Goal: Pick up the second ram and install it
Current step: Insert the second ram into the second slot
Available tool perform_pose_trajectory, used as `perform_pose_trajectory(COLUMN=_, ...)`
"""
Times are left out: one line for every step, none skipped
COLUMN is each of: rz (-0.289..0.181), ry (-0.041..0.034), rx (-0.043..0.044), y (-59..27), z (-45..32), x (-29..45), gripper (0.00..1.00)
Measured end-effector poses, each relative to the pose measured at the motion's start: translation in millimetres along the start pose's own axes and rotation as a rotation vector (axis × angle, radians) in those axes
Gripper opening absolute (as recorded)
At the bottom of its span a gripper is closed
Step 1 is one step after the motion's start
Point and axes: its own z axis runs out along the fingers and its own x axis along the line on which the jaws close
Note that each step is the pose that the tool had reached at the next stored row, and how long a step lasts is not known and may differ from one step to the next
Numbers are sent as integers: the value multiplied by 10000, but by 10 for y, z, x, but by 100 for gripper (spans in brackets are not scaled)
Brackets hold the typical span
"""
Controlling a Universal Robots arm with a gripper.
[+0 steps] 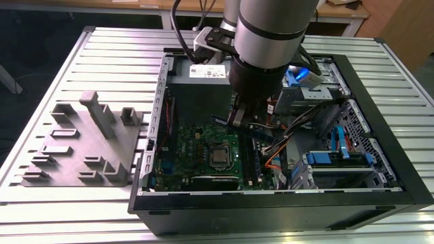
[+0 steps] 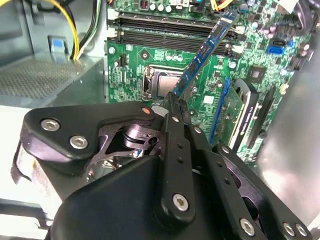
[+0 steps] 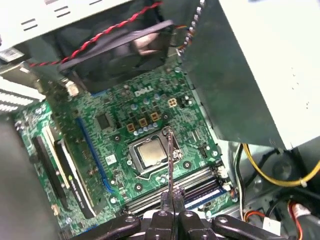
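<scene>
The claw (image 2: pixel 172 102) pinches the memory stick (image 2: pixel 204 52) by its two flat faces, the stick reaching out beyond the claw tips above the green board (image 2: pixel 131 65); it seems light, stiff and thin but fragile, so a gentle hold on the faces suits it.

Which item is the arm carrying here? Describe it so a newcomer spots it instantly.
Inside the open black computer case lies the green motherboard. Above it the gripper pinches the second ram near its middle: a thin blue-green stick slanting through the air, unlike the long black memory sockets fixed flat on the board.
</scene>
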Motion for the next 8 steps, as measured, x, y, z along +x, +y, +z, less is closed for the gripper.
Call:
perform_pose_trajectory(rz=178, ry=-11, rx=10, y=0, z=2, x=0, gripper=8)
perform_pose_trajectory(rz=359, ry=-19, rx=20, y=0, z=3, x=0, gripper=8)
perform_pose_trajectory(rz=537, ry=-29, rx=31, y=0, z=4, x=0, gripper=8)
perform_pose_trajectory(rz=717, ry=-39, rx=41, y=0, z=6, x=0, gripper=8)
perform_pose_trajectory(rz=907, ry=-49, rx=52, y=-1, z=7, x=0, gripper=8)
perform_pose_trajectory(rz=1086, ry=-58, rx=62, y=0, z=9, x=1, gripper=8)
perform_pose_trajectory(rz=1265, ry=-67, rx=73, y=-1, z=10, x=1, gripper=8)
perform_pose_trajectory(rz=1444, ry=-76, rx=83, y=-1, z=12, x=1, gripper=8)
